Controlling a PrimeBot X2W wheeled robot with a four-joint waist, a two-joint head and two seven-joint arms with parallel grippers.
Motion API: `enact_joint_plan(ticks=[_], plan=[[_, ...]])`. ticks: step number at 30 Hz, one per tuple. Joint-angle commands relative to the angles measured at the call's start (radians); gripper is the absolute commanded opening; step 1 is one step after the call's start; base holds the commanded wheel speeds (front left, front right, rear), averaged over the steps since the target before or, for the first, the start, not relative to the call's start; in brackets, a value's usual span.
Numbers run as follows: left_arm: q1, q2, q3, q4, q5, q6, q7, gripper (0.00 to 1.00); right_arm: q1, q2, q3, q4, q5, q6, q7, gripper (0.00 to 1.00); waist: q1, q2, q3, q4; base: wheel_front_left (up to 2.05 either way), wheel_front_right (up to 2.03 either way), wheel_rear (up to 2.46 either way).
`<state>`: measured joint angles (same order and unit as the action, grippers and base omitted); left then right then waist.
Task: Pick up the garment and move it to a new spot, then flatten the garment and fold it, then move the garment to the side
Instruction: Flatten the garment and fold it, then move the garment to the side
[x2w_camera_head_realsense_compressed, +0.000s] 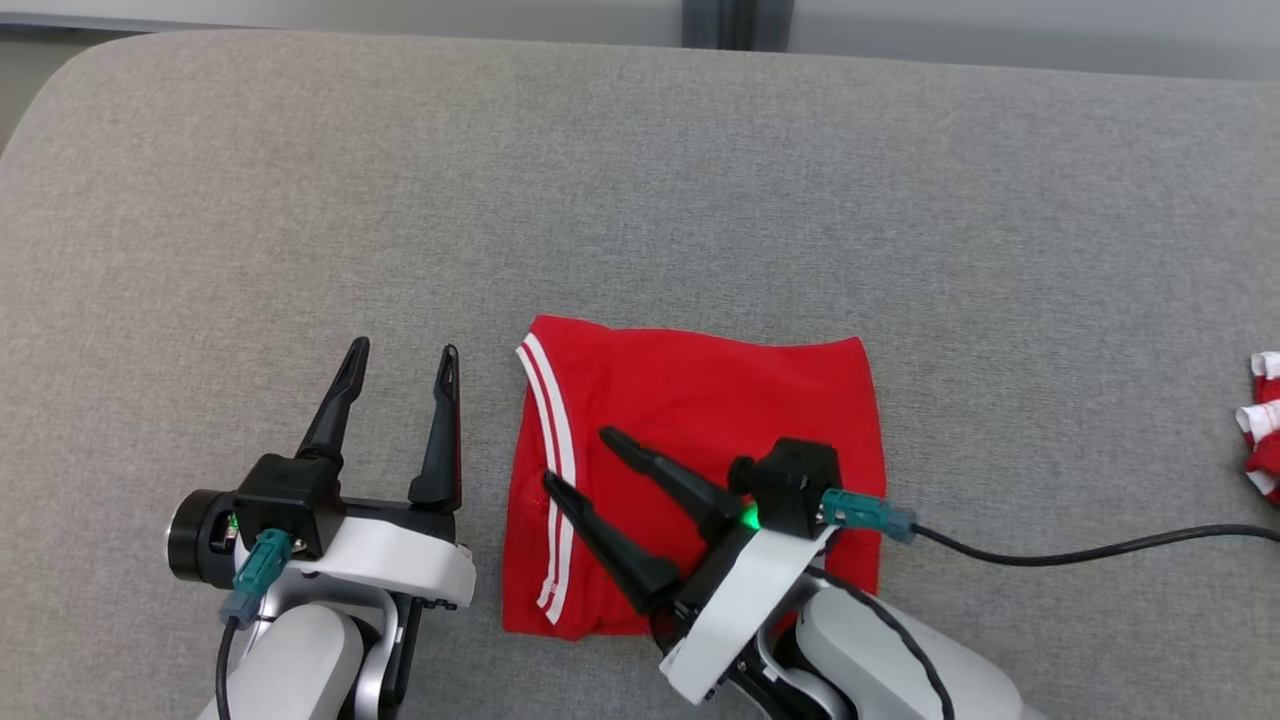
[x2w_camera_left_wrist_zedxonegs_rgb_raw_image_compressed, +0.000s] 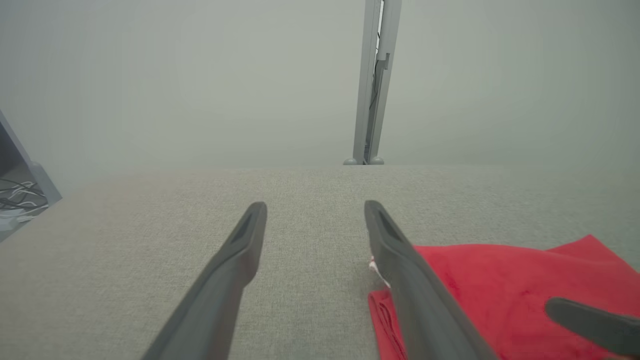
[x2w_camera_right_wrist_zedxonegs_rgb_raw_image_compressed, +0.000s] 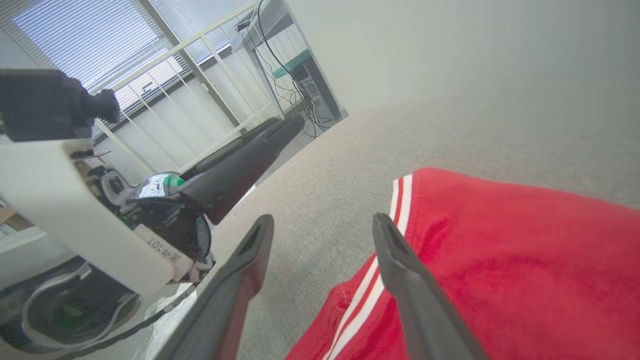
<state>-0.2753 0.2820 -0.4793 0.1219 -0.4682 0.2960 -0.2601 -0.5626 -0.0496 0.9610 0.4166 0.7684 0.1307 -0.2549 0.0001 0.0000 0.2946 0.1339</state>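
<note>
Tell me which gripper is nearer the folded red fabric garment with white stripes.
Right. The right gripper hangs open over the folded red garment, at its striped edge. The left gripper stands open beside that edge, over the grey fabric surface.

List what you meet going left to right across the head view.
left gripper → red garment → red-and-white cloth at the right edge
</note>
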Motion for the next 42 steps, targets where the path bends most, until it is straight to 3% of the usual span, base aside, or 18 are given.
enact_joint_plan(ticks=[1, 6, 7, 8, 15, 21, 28, 42], plan=[[0.000, 0.007, 0.008, 0.003, 0.005, 0.003, -0.003, 1.00, 0.006, -0.005, -0.023, -0.021, -0.013, 0.000, -0.009, 1.00, -0.0001, 0.0000, -0.006, -0.012, 0.00, 0.00, 0.00], [0.017, 0.013, 0.021, 0.001, 0.006, 0.011, -0.003, 1.00, 0.085, -0.014, -0.169, -0.130, -0.071, 0.000, -0.012, 1.00, -0.0001, 0.0000, -0.019, -0.040, 0.00, 0.00, 0.00], [0.021, 0.017, 0.026, -0.003, 0.006, 0.014, -0.003, 1.00, 0.137, -0.030, -0.254, -0.193, -0.099, 0.000, -0.012, 1.00, -0.0001, 0.0000, -0.024, -0.052, 0.00, 0.00, 0.00], [0.021, 0.017, 0.026, -0.003, 0.006, 0.014, -0.003, 1.00, 0.137, -0.030, -0.254, -0.193, -0.099, 0.000, -0.012, 1.00, -0.0001, 0.0000, -0.024, -0.052, 0.00, 0.00, 0.00], [0.040, 0.042, 0.046, -0.021, 0.009, 0.032, -0.003, 1.00, 0.312, -0.050, -0.579, -0.399, -0.238, 0.000, 0.004, 1.00, -0.0001, 0.0000, -0.045, -0.086, 0.00, 0.00, 0.00], [0.052, 0.064, 0.057, -0.040, 0.010, 0.044, 0.002, 1.00, 0.399, -0.069, -0.793, -0.498, -0.389, 0.000, 0.068, 1.00, -0.0001, 0.0000, -0.074, -0.103, 0.00, 0.00, 0.00], [0.093, 0.083, 0.068, -0.077, 0.008, 0.069, 0.009, 1.00, 0.499, -0.084, -0.907, -0.532, -0.509, 0.000, 0.117, 1.00, -0.0001, 0.0000, -0.114, -0.112, 0.00, 0.00, 0.00], [0.170, 0.101, 0.064, -0.115, -0.011, 0.095, 0.037, 1.00, 0.627, -0.061, -0.969, -0.551, -0.539, 0.000, 0.158, 1.00, -0.0001, 0.0000, -0.178, -0.105, 0.00, 0.00, 0.00]])
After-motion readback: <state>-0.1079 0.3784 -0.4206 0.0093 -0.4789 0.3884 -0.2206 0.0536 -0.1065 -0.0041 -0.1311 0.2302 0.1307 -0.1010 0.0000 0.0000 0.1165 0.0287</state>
